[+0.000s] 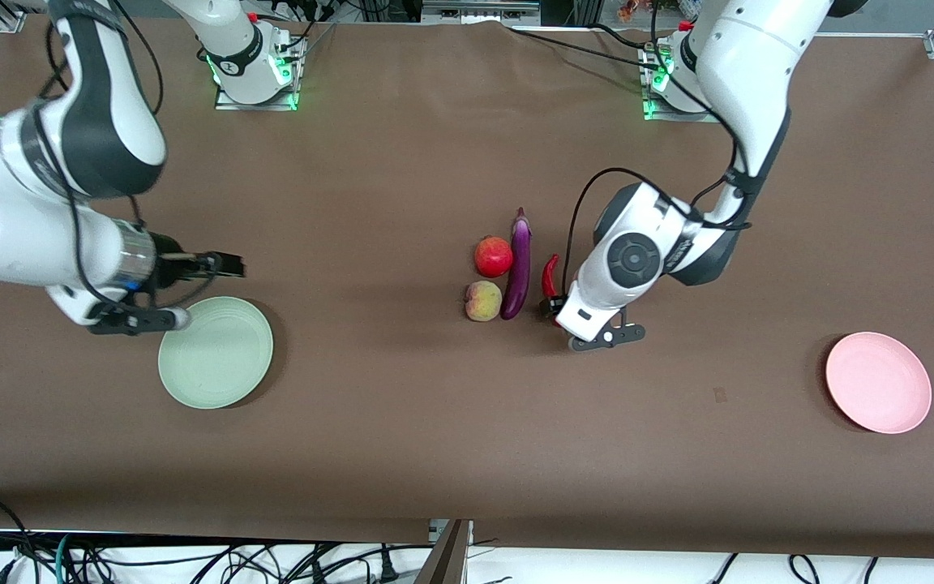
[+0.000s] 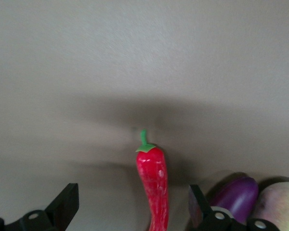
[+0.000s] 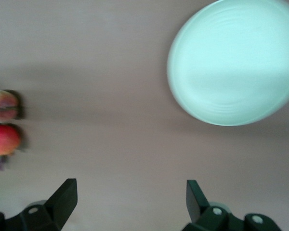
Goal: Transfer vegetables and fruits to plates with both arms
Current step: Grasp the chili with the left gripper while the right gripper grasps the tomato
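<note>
The red chili pepper (image 1: 550,276) lies beside the purple eggplant (image 1: 518,264), toward the left arm's end. My left gripper (image 1: 552,307) is low over the chili and open. In the left wrist view the chili (image 2: 153,185) lies between the spread fingers (image 2: 67,202), untouched. The red pomegranate (image 1: 493,256) and the peach (image 1: 483,301) lie beside the eggplant, the peach nearer the camera. My right gripper (image 1: 228,264) is open and empty over bare table by the mint green plate (image 1: 216,351). The pink plate (image 1: 878,382) sits at the left arm's end.
The brown table cover (image 1: 402,422) is bare between the produce and each plate. The left wrist view also shows the eggplant (image 2: 236,195) and the peach (image 2: 279,204). The right wrist view shows the green plate (image 3: 233,62), the peach (image 3: 3,106) and the pomegranate (image 3: 4,139).
</note>
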### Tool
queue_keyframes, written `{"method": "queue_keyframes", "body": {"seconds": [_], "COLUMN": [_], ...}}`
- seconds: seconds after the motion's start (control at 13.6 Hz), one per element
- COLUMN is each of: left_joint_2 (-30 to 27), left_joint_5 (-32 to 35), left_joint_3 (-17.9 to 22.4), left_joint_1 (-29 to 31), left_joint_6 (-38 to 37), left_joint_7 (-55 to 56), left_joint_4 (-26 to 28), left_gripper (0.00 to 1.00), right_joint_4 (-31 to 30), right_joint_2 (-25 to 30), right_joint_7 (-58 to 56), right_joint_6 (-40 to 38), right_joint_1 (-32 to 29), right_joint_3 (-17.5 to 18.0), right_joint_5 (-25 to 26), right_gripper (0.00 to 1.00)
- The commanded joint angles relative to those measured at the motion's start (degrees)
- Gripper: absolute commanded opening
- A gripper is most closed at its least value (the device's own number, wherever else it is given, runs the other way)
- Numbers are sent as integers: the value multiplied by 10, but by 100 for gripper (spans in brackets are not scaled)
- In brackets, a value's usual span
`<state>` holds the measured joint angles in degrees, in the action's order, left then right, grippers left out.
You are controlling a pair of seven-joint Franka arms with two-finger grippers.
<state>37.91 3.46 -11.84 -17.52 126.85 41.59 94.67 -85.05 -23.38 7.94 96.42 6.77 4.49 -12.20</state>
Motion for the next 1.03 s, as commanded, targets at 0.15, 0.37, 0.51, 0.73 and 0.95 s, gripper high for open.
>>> {"method": "queue_keyframes", "body": {"seconds": [0.15, 0.37, 0.51, 0.73, 0.95], "left_joint_2": [38, 49, 49, 29, -28], "left_joint_5": [19, 19, 19, 19, 19], "left_joint_3": [7, 9, 8, 11, 23], "left_joint_1": [-32, -32, -30, -22, 4], "left_joint_6": [34, 53, 53, 29, -64], "left_joint_7": [18, 18, 18, 17, -13], "left_joint_4": [-4, -4, -5, -6, -15], "left_gripper": [89, 32, 25, 25, 23], "right_joint_4": [16, 14, 14, 13, 12], "right_joint_2": [-55, -80, -94, -111, -127], "right_joint_7": [121, 172, 209, 251, 286], "right_joint_6": [80, 126, 155, 196, 231], "right_joint_1": [92, 140, 166, 201, 231], "right_joint_3": [-2, -2, -2, -3, -3], "right_joint_5": [-49, -49, -49, -48, -42], "right_gripper": [100, 100, 100, 100, 100]}}
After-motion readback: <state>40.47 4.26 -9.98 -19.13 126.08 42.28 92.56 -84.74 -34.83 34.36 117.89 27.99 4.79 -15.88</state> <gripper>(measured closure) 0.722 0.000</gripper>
